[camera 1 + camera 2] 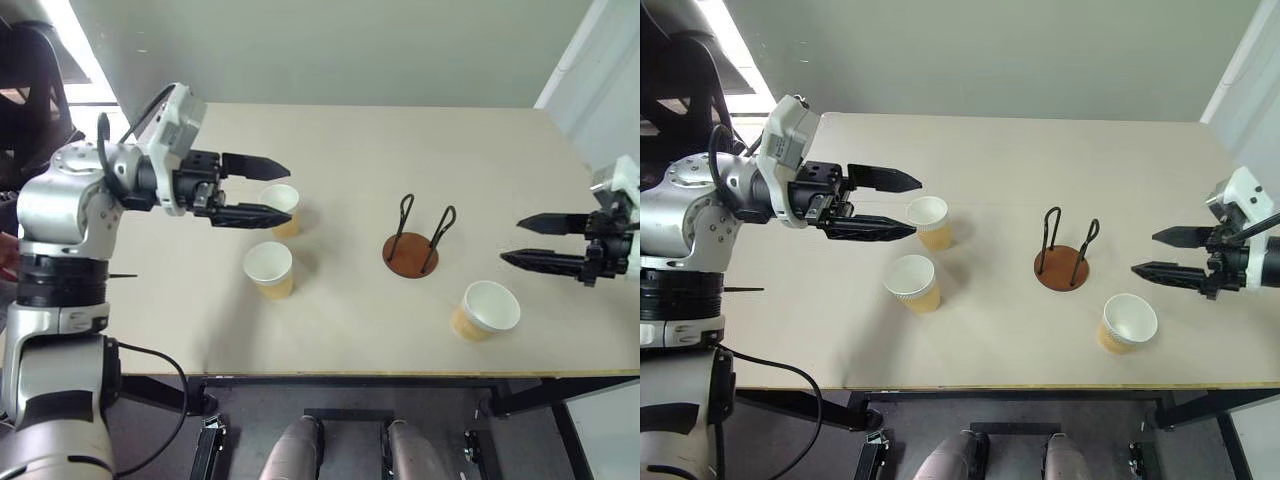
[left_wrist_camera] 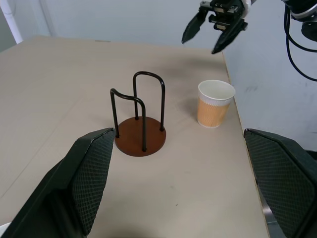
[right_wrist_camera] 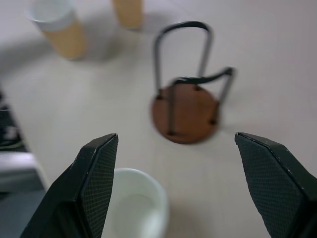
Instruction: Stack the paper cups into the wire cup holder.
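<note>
Looks like a robotics lab / test room, not a home. Main cue: plain beige work table w/ bare top, set on a black metal frame, standing right against a blank grey-green wall behind it. Dark floor below the table's front edge. Black cable hangs loose by the table's left front corner. Bright window light beyond the table's far-left corner, pale panel off its far-right corner (door or partition, can't tell).
</note>
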Motion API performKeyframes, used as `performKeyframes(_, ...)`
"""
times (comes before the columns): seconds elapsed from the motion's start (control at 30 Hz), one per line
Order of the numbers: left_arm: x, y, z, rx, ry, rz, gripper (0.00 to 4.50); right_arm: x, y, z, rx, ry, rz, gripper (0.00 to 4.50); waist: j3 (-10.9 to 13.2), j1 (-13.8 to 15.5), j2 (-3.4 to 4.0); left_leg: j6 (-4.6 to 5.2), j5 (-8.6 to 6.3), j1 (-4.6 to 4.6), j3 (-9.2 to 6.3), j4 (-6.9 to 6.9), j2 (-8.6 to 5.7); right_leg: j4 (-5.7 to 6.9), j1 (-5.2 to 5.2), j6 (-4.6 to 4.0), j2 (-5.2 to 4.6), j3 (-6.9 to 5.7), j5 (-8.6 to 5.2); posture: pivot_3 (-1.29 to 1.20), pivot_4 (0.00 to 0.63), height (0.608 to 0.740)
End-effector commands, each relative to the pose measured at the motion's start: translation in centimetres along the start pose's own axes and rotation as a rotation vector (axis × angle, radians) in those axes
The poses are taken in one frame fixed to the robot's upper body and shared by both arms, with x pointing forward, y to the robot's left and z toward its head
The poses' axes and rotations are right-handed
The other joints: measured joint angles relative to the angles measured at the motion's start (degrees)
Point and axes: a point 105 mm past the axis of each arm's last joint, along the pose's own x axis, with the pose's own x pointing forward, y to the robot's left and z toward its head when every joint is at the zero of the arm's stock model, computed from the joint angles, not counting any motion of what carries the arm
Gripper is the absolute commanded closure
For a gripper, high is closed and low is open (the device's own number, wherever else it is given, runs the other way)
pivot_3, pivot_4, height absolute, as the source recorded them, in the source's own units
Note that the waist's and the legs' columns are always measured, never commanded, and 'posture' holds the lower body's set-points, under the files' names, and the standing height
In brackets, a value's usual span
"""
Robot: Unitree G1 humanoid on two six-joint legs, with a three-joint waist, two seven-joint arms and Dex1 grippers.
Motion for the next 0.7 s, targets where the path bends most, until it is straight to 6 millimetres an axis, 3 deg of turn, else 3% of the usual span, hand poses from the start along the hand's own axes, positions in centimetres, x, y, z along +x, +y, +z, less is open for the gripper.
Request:
performKeyframes(0.03,0.3,-0.4,0.7,0.047,-0.006,-0.024,0.04,0.3,0.5,0.9,-0.032,-0.021,-0.001,0.67,0.0,0.0,0.0,0.0,0.0,0.0,0.0,0.01,-0.01,0.0,0.0,-0.01,-0.01,0.0,0.01,0.0,0.15,0.74)
performKeyframes(0.47,0.3,-0.3,0.9,0.054,-0.012,-0.019,0.04,3.1,-0.9,-1.5,-0.003,0.007,-0.055,0.67,0.0,0.0,-0.01,0.06,0.03,0.03,-0.01,0.07,-0.01,0.0,0.04,-0.18,-0.02,0.01,0.24,0.0,0.15,0.74)
performKeyframes(0.7,0.4,-0.9,0.8,0.052,-0.01,-0.05,0.04,4.3,-1.7,-1.6,-0.017,0.0,-0.083,0.67,0.0,-0.1,-0.01,0.08,0.04,0.05,-0.01,0.08,-0.01,-0.01,0.06,-0.2,-0.03,0.01,0.29,0.0,0.15,0.74)
